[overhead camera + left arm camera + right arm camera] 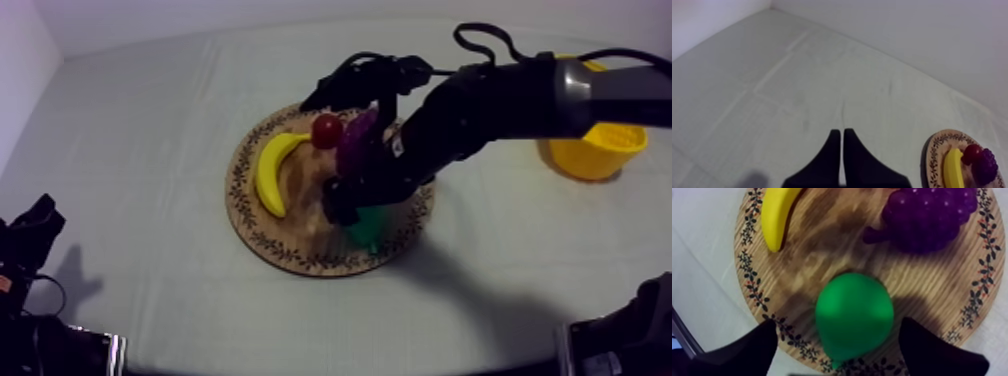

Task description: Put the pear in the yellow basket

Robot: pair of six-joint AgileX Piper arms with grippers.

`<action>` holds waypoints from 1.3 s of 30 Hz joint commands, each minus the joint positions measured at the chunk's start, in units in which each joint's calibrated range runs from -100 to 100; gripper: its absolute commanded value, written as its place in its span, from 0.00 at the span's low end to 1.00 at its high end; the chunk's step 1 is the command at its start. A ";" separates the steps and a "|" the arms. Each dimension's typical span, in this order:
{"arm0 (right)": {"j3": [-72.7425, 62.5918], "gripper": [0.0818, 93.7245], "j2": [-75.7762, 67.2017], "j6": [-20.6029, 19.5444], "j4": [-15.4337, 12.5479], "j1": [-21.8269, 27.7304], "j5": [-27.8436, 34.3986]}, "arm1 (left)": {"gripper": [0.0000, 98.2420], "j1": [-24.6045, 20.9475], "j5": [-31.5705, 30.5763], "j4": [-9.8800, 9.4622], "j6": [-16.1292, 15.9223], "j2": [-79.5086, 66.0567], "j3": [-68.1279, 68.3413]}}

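Your right gripper [839, 330] holds its black fingers apart, one each side of the smooth green pear [854, 313], which sits near the patterned rim of the round, grained wooden board [922, 288]. Knobbly purple grapes [927, 213] and a yellow banana [777, 213] lie farther in. Your left gripper [839, 133] has its fingers pressed together.

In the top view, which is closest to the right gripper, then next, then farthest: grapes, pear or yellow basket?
1. pear, at the right gripper.
2. grapes, behind it on the board.
3. yellow basket, far off at the right.
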 commanded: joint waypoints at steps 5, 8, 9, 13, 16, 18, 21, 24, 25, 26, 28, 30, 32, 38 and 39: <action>-2.99 0.77 4.00 -0.50 0.72 -0.33 2.08 | 0.00 -0.02 0.05 0.00 0.00 0.02 0.02; -4.65 0.77 5.60 -0.27 1.04 -0.52 3.93 | 0.00 -0.02 0.05 0.00 0.00 0.02 0.02; -5.00 0.78 5.97 -0.11 1.01 -0.48 4.35 | 0.00 -0.02 0.05 0.00 0.00 0.02 0.02; -5.57 0.78 6.70 0.53 0.60 -0.07 5.25 | 0.00 -0.02 0.05 0.00 0.00 0.02 0.02; -5.88 0.77 7.28 0.78 0.57 0.25 6.06 | 0.00 -0.02 0.05 0.00 0.00 0.02 0.02; -6.35 0.77 7.89 0.72 0.82 0.35 6.95 | 0.00 -0.02 0.05 0.00 0.00 0.02 0.02; -7.08 0.76 8.81 0.67 1.25 0.39 8.25 | 0.00 -0.02 0.05 0.00 0.00 0.02 0.02; -7.88 0.73 9.69 0.82 1.57 0.32 9.42 | 0.00 -0.02 0.05 0.00 0.00 0.02 0.02; -8.13 0.72 9.93 0.87 1.65 0.29 9.72 | 0.00 -0.02 0.05 0.00 0.00 0.02 0.02; -8.37 0.71 10.14 0.90 1.72 0.27 9.98 | 0.00 -0.02 0.05 0.00 0.00 0.02 0.02; -8.69 0.68 10.43 1.05 1.76 0.24 10.31 | 0.00 -0.02 0.05 0.00 0.00 0.02 0.02; -8.93 0.64 10.63 1.26 1.73 0.23 10.49 | 0.00 -0.02 0.05 0.00 0.00 0.02 0.02; -9.14 0.58 10.77 1.39 1.70 0.23 10.62 | 0.00 -0.02 0.05 0.00 0.00 0.02 0.02; -9.49 0.42 10.99 1.69 1.69 0.16 10.79 | 0.00 -0.02 0.05 0.00 0.00 0.02 0.02; -9.53 0.39 10.99 1.72 1.69 0.16 10.78 | 0.00 -0.02 0.05 0.00 0.00 0.02 0.02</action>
